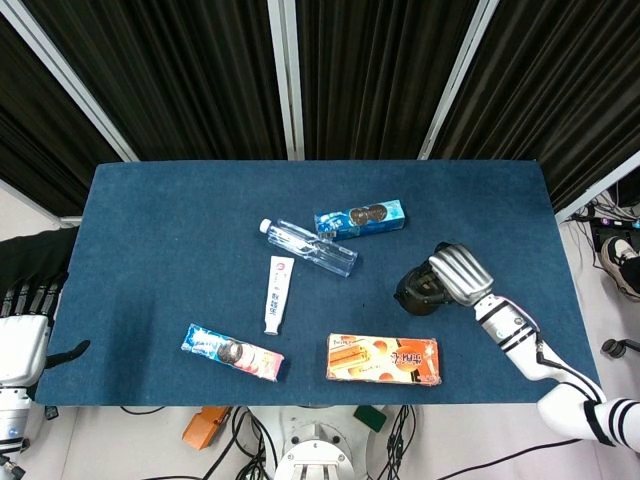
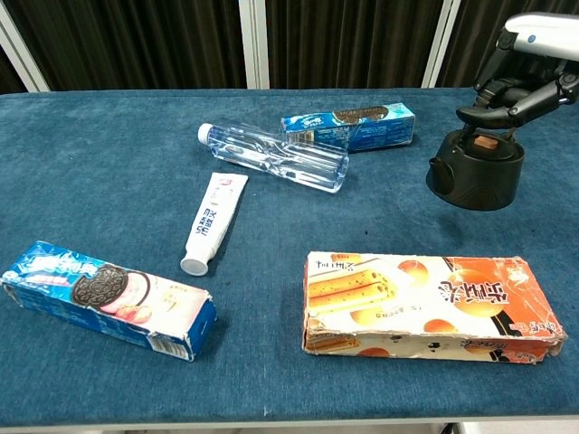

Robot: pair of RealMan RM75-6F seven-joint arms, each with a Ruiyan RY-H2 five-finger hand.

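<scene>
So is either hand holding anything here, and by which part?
The right hand holds the black teapot from above, by its top handle. The left hand sits off the table edge and holds nothing.

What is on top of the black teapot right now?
The right robot hand is over the black teapot, fingers on the handle. A small brown knob shows on the lid. The head view hides the grip.
</scene>
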